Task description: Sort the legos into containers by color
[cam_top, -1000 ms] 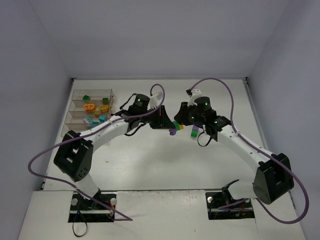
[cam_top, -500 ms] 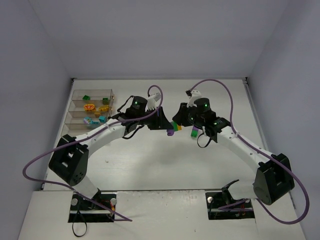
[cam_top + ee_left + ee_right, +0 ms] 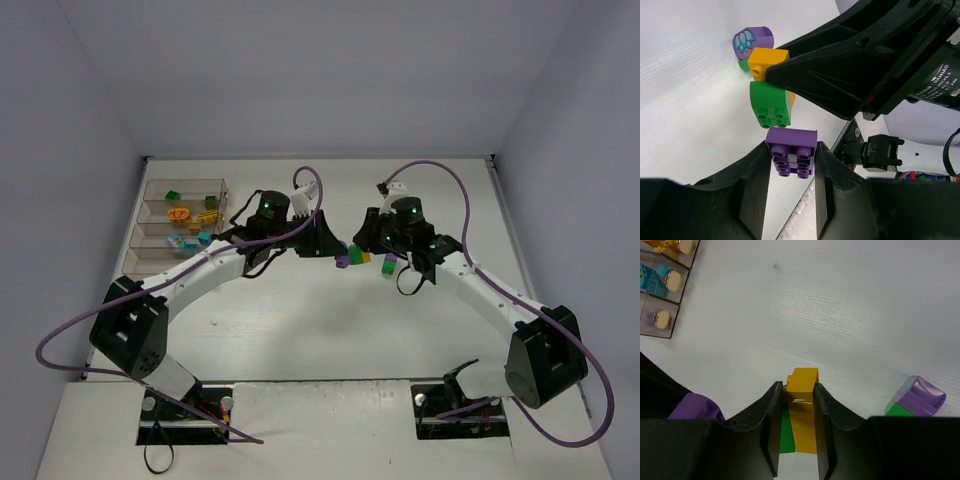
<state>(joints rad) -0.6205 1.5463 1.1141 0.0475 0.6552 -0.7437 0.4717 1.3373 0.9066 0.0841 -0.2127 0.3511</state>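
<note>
While clamping left pincer point(image 3: 791, 147) on the purple brick point(image 3: 792, 137) and right pincer point(image 3: 796, 386) on the yellow brick point(image 3: 804, 410), squeezing flat sidewalls, judging both light, stiff, slippery.

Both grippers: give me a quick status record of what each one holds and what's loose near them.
left gripper: shut on purple brick
right gripper: shut on yellow brick
green brick: appears joined to the yellow brick
loose nearby: purple rounded piece sitting on a green piece
container: far left, already holds green, orange, yellow and teal pieces
</note>
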